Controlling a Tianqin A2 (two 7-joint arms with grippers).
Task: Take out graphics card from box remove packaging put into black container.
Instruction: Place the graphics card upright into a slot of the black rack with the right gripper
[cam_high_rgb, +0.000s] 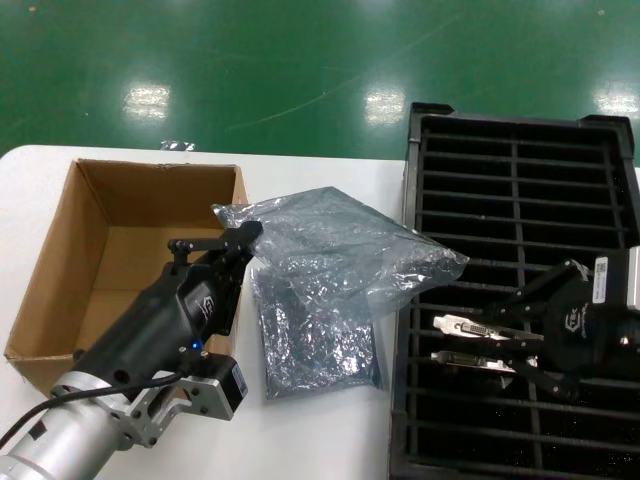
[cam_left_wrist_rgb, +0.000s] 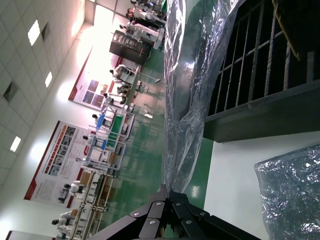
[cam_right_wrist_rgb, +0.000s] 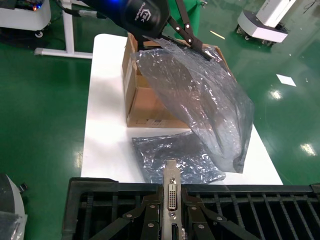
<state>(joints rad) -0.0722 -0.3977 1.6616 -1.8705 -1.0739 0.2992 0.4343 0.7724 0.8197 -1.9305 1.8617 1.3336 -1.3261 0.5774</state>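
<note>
My left gripper (cam_high_rgb: 240, 236) is shut on a corner of the packaging (cam_high_rgb: 340, 245), a crinkly translucent grey bag held up above the table beside the box (cam_high_rgb: 60, 290). In the left wrist view the jaws (cam_left_wrist_rgb: 172, 192) pinch the bag's (cam_left_wrist_rgb: 187, 75) edge. My right gripper (cam_high_rgb: 500, 340) hovers over the black container (cam_high_rgb: 520, 170), shut on the graphics card (cam_high_rgb: 468, 326). Its silver bracket with a white port (cam_right_wrist_rgb: 171, 192) stands between the fingers (cam_right_wrist_rgb: 150, 210). The card's dark board is hidden.
A second grey bag (cam_high_rgb: 320, 340) lies flat on the white table between the brown box (cam_right_wrist_rgb: 150, 107) and the slotted tray (cam_right_wrist_rgb: 100, 190). Another silver bracket (cam_high_rgb: 465, 360) shows just nearer than the held one. Green floor lies beyond the table's edges.
</note>
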